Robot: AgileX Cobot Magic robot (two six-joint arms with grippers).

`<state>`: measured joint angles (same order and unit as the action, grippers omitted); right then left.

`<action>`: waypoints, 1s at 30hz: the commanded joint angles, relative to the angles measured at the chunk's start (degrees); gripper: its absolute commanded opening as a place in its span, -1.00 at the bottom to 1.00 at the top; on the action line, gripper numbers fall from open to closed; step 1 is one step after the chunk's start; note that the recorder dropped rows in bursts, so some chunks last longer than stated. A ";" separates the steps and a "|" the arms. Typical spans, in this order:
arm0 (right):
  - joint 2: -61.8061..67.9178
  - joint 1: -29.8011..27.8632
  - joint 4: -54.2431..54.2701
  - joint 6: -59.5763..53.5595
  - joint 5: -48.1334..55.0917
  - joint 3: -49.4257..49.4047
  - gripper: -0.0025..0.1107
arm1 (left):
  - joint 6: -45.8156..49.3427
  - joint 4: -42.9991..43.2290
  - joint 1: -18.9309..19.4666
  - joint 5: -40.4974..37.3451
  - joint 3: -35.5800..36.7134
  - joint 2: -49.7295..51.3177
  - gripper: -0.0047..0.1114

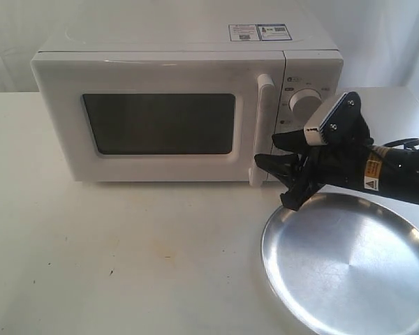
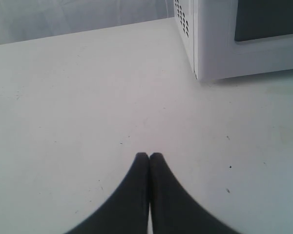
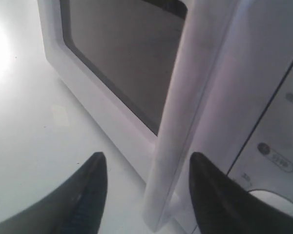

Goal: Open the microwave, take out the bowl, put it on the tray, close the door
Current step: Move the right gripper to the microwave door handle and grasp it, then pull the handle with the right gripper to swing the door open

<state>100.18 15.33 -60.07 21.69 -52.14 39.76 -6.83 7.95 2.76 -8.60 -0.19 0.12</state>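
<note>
The white microwave [image 1: 188, 105] stands at the back of the table, its door [image 1: 160, 124] closed, so the bowl is hidden. My right gripper [image 1: 274, 152] is open just in front of the lower end of the white bar handle [image 1: 262, 129]. In the right wrist view the handle [image 3: 185, 112] runs between the two dark fingers [image 3: 90, 190], apart from both. The silver tray [image 1: 346, 262] lies on the table at the front right, under the right arm. My left gripper [image 2: 149, 156] is shut and empty over bare table, short of the microwave's left corner [image 2: 200, 44].
The white table [image 1: 126, 258] stretches in front of the microwave. A round knob [image 1: 304, 102] sits on the control panel right of the handle. A black cable [image 1: 405, 144] lies at the far right. White curtain backs the scene.
</note>
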 commanded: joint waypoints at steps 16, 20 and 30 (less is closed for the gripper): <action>6.14 1.28 -5.88 1.07 -5.33 5.90 -0.96 | -0.32 -0.22 -0.05 0.10 0.19 -0.12 -0.92; 6.14 1.28 -19.49 2.01 -14.96 5.90 -0.96 | -0.32 -0.22 -0.05 0.10 0.19 -0.12 -0.92; 5.57 1.17 -30.68 7.21 -17.82 4.75 -0.96 | -0.32 -0.22 -0.05 0.10 0.19 -0.12 -0.92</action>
<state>105.90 15.54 -86.14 28.97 -69.71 44.74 -6.83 7.95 2.76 -8.60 -0.19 0.12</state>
